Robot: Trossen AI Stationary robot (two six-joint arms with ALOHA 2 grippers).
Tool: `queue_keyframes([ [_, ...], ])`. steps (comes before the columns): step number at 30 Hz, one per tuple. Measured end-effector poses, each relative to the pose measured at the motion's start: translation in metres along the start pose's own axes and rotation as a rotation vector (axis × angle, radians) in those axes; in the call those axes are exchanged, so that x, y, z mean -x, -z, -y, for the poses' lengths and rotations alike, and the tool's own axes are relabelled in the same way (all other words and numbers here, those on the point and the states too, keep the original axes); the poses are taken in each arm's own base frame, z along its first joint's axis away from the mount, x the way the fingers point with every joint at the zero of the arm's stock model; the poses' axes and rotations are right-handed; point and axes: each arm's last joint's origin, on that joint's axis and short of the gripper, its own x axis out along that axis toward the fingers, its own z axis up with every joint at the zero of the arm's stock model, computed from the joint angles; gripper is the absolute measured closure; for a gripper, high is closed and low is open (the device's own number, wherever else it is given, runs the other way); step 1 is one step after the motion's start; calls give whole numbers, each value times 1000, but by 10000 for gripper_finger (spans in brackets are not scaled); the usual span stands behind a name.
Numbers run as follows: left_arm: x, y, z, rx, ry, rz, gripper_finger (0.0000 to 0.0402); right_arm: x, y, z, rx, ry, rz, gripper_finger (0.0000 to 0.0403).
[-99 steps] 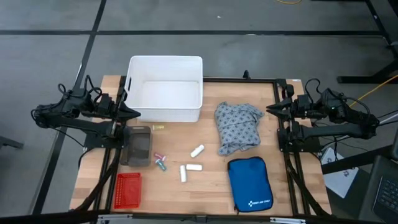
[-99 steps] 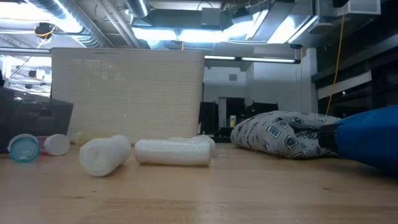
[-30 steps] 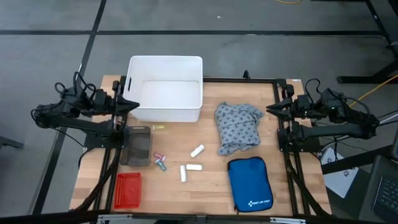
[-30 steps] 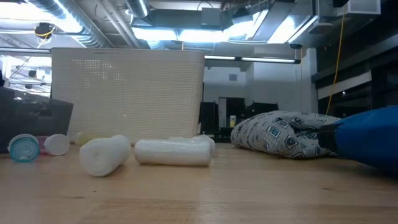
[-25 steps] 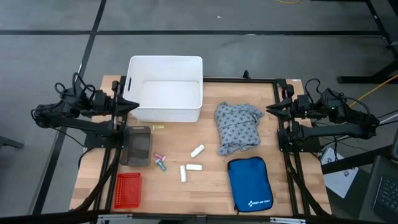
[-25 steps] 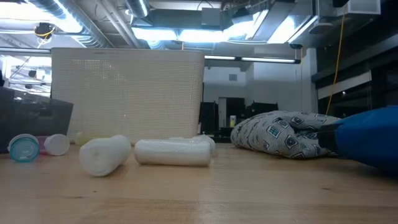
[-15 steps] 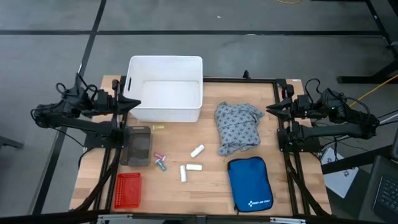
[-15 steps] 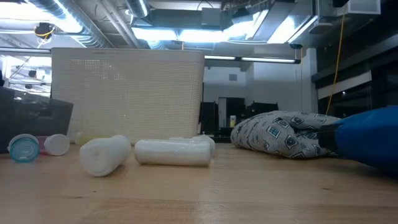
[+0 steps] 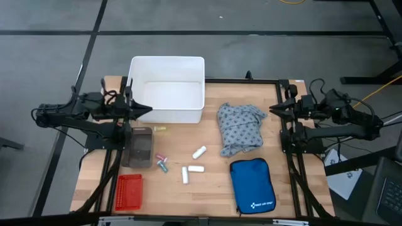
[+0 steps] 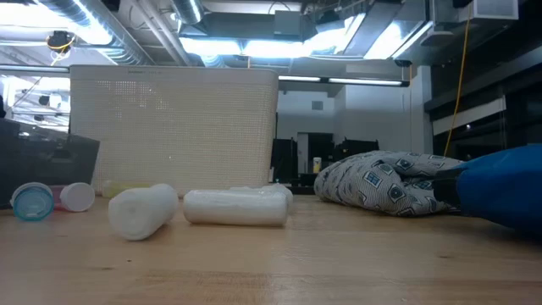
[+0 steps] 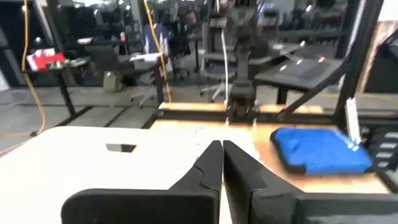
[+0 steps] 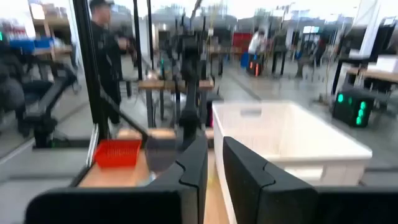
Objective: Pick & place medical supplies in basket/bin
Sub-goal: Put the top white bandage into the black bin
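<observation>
**Both arms at the table edges, supplies lying loose on the table**

High view: the left gripper (image 9: 146, 110) is at the left side, its tip near the white tub (image 9: 167, 88). The right gripper (image 9: 274, 109) waits at the right edge. Three white rolls (image 9: 193, 169) lie at lower centre, small vials (image 9: 162, 163) just left of them, and the dotted garment (image 9: 240, 128) is crumpled right of centre. The red basket (image 9: 130, 191) sits at lower left, well apart from the supplies, and the blue pouch (image 9: 252, 185) at lower right.

Low view: no arm is seen. Two rolls (image 10: 235, 207) lie in front of the tub, and a blue-capped vial (image 10: 32, 202) is at the far left.

Left wrist view: the fingers (image 11: 210, 167) are nearly together, with only a thin gap.

Right wrist view: the fingers (image 12: 194, 163) stand a little apart, holding nothing; the basket (image 12: 117, 152) appears beyond them.
</observation>
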Motion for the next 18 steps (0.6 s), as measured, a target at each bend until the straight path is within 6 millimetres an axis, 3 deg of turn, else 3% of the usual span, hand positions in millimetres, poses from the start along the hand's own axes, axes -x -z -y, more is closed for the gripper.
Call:
queue_keyframes([
  [10,-20,39,4,-49,-74,-86,330,-8,-29,0,52,14,295,348],
  [18,-21,41,6,-32,-23,-103,282,-33,-20,3,3,98,190,348],
])
